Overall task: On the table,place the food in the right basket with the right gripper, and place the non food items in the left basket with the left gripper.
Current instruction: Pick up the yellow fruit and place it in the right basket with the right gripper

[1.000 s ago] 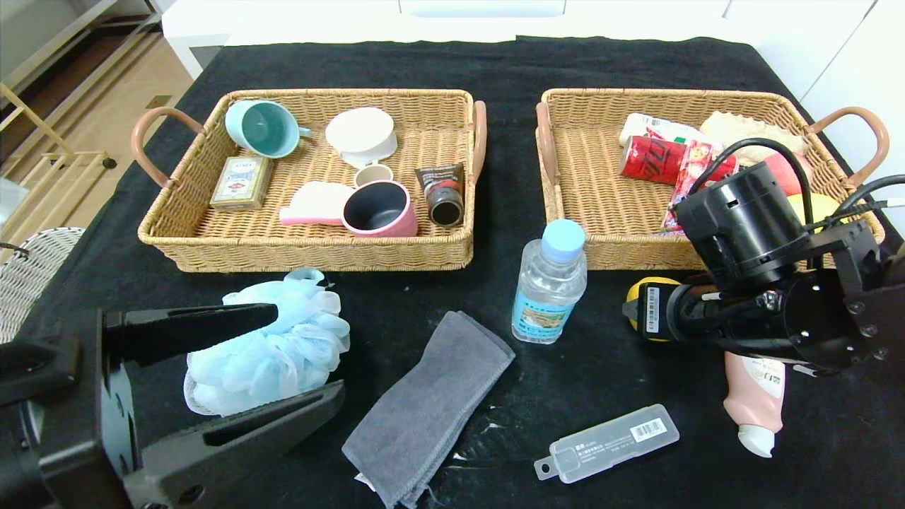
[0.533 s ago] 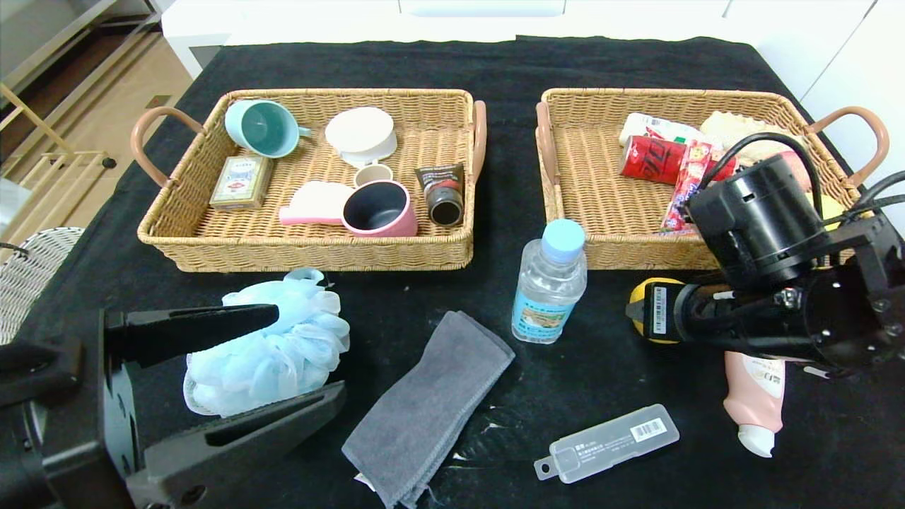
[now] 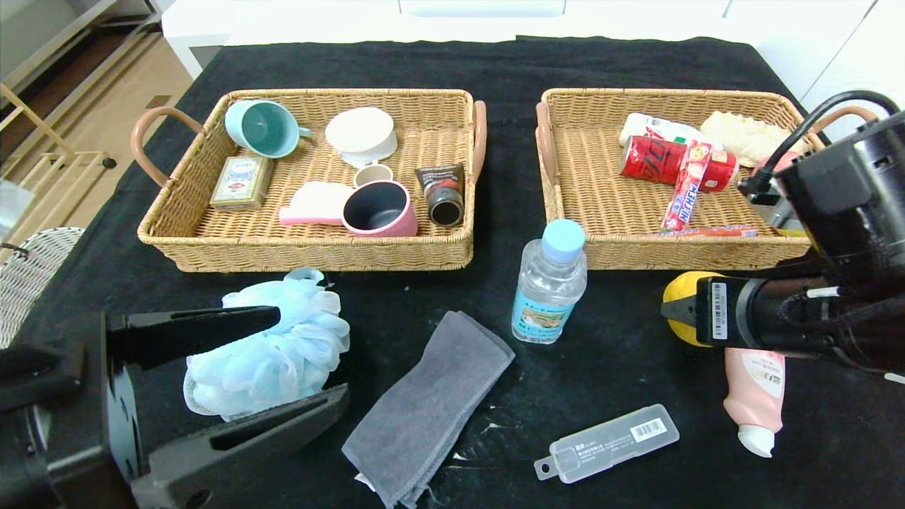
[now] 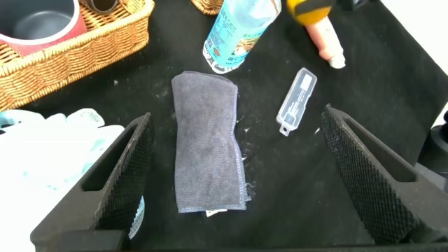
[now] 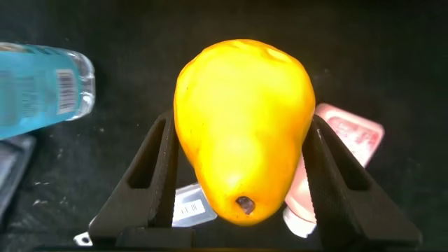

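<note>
I have the right end effector clamped across the broad belly of the yellow pear, one finger on each flank, the pear carried clear of the tabletop. It looks smooth and firm, so I judge the rounded skin could slip or roll between the flat fingers, and a hard squeeze might bruise it; the widest part is the right hold. The right basket lies just beyond the end effector, its near wall an edge the pear must pass above. Directly beneath sits the pink squeeze tube, and off to the inner side stands the water bottle, tall and tippable. Open wicker shows on the basket's inner half. The left end effector waits spread wide beside the blue bath pouf, soft and light.
</note>
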Robot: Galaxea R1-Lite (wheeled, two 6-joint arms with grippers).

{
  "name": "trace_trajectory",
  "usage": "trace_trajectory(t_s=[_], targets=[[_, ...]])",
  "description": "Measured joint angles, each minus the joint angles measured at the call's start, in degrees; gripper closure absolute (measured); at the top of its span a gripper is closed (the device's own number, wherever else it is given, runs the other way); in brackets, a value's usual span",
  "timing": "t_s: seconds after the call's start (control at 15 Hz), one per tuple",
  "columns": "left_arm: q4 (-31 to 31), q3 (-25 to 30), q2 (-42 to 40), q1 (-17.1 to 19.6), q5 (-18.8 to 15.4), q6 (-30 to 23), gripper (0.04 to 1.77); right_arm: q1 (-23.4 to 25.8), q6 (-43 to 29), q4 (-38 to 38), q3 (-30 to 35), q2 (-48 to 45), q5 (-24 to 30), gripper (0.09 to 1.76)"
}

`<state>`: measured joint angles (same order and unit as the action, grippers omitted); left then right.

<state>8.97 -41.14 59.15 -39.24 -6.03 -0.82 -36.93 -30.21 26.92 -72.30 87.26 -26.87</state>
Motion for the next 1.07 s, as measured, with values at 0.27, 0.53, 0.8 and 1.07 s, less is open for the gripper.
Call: trace_trajectory(t_s=[0.27, 0.53, 0.8, 1.07], targets=[[0.01, 0.0, -0.13, -0.3, 0.11, 0.02, 0.09, 0.66, 1.88, -0.02, -3.05, -1.45, -0.13, 0.73], [0.32, -0.06, -0.33, -0.3, 0.09, 0.05, 0.09, 2.56, 3.91, -0.35, -9.5, 0.69, -0.09, 0.73], [0.39, -0.06, -0.5, -0.3, 0.13, 0.07, 0.09, 4.05, 6.46, -0.54, -17.14, 5.55, -0.11, 0.73], [0.37, -0.09, -0.52, -0.3, 0.13, 0.07, 0.09, 5.07, 7.86, -1.37, -22.43, 9.84, -0.11, 0.73]])
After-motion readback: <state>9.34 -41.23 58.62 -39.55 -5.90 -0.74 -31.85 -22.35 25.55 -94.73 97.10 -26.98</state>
